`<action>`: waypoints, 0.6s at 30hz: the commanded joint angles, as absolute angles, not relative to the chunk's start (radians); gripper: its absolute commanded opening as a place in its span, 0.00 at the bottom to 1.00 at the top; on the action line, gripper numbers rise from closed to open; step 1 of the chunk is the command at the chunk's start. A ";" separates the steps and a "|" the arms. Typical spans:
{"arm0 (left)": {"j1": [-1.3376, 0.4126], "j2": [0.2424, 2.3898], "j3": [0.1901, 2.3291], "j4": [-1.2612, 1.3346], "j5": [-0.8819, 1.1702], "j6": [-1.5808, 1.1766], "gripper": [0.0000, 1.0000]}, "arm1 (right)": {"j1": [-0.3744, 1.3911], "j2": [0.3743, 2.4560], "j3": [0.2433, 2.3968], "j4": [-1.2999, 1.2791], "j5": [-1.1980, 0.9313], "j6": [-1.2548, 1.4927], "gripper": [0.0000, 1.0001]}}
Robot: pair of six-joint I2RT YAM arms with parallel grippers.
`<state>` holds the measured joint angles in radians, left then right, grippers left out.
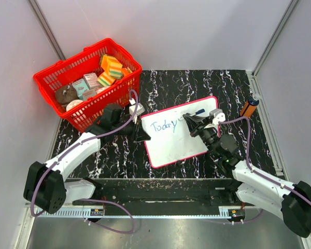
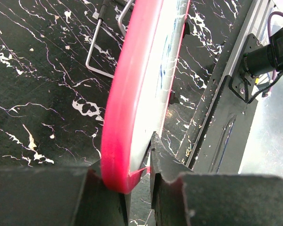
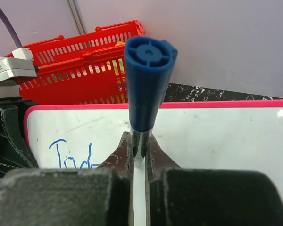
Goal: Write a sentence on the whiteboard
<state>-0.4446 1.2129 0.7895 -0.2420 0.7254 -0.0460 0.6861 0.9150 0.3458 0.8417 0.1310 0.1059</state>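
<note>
1. From the overhead view I see the whiteboard (image 1: 179,136) near the middle of the black marbled desk (image 1: 228,88), turned at a slant so that its far right corner points away from the arms.
2. The sentence (image 1: 163,126) so far reads "Today" in thin blue strokes on the left part of the board. The rest of the white face is bare.
3. My left pincer (image 2: 137,176) is clamped on the board's left edge. On its wrist camera the red-pink rim sits squeezed between the two dark fingers and the board runs away from the lens edge-on.
4. That edge is raised off the desk, not lying flat on it.
5. My right pincer (image 3: 139,155) is closed tight on a marker (image 3: 148,80). The pale barrel is pinched between the fingers and the blue end points straight up at the wrist camera.
6. From above, this pincer sits over the board's upper right area, to the right of the written word. The tip is hidden, so I cannot say whether it touches the surface.
7. A red basket (image 1: 57,78) stands at the far left, just beyond the board's left corner, filled with coloured sponges and small boxes.
8. An orange and black cylinder (image 1: 250,106) lies near the right edge of the desk, well apart from the board.
</note>
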 commanded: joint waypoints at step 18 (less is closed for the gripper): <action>-0.448 1.267 0.750 -0.313 0.313 0.224 0.00 | 0.681 0.808 0.376 0.796 0.196 0.103 0.00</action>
<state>-0.4473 1.2129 0.7898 -0.2432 0.7132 -0.0452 0.6861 0.8051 0.3328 0.8173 0.1402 0.1135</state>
